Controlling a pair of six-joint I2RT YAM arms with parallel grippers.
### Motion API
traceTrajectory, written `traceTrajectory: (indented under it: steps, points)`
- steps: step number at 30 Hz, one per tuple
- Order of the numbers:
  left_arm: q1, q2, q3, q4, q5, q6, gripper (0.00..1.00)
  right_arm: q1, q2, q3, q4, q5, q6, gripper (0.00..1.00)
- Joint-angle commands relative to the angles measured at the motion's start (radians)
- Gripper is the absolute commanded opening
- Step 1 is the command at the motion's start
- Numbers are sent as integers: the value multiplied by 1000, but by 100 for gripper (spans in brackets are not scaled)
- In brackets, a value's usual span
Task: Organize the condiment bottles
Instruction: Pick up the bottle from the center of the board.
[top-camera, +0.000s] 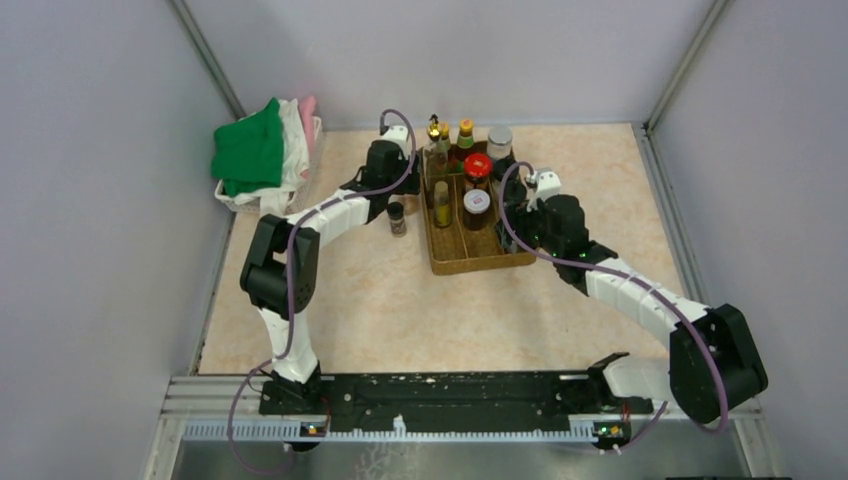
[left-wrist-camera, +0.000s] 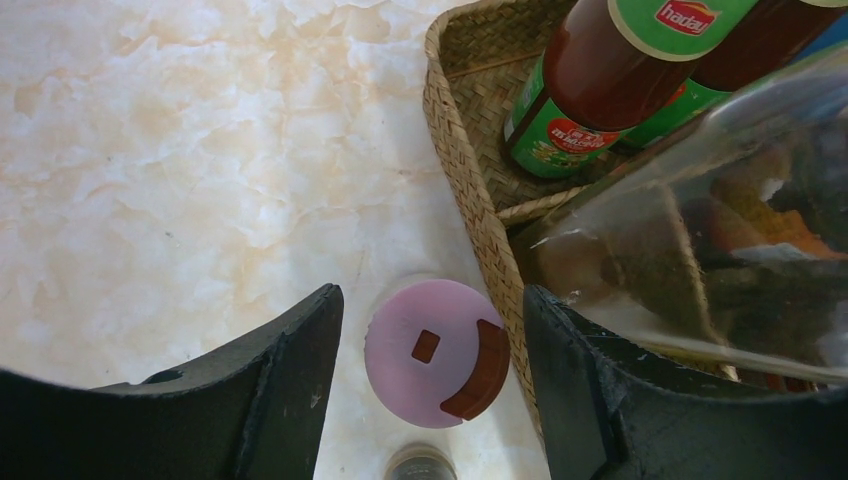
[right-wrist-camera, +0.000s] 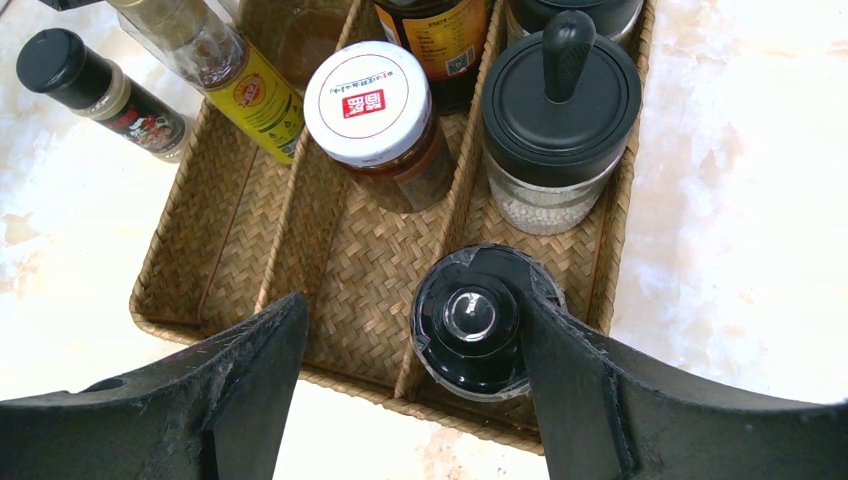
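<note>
Left gripper (left-wrist-camera: 432, 300), wide, straddles the pink-capped bottle (left-wrist-camera: 425, 350) beside the far-edge tray (left-wrist-camera: 470, 170), likely to load it; right gripper (right-wrist-camera: 412, 305), wide, brackets a black-capped jar (right-wrist-camera: 470, 320).

Neck label: "haday", white letters on a red oval over a green band, on the brown sauce bottle (left-wrist-camera: 600, 70), 1 o'clock in the left wrist view.
Lower label, same bottle: red oval with characters, too blurred to read.
White lid: red square logo with a ring of fine print, unreadable, on the jar (right-wrist-camera: 366, 95), 12 o'clock in the right wrist view.
Yellow label: round red mark, unreadable, on the clear bottle (right-wrist-camera: 245, 95), 11 o'clock.
</note>
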Motion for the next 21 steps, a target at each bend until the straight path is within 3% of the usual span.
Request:
traceTrajectory:
  steps: [1, 15, 17, 21]
  points:
    - [0, 6, -8, 7, 35, -1, 73, -2, 22, 9, -32, -49, 12, 76]
    - [2, 52, -12, -10, -8, -11, 72, -2, 27, 0, -25, -48, 12, 76]
    - [2, 54, -14, -5, -23, -14, 65, -2, 28, -1, -24, -49, 12, 77]
    - [2, 58, 0, 16, -55, -7, 34, -2, 25, -3, -29, -48, 11, 77]
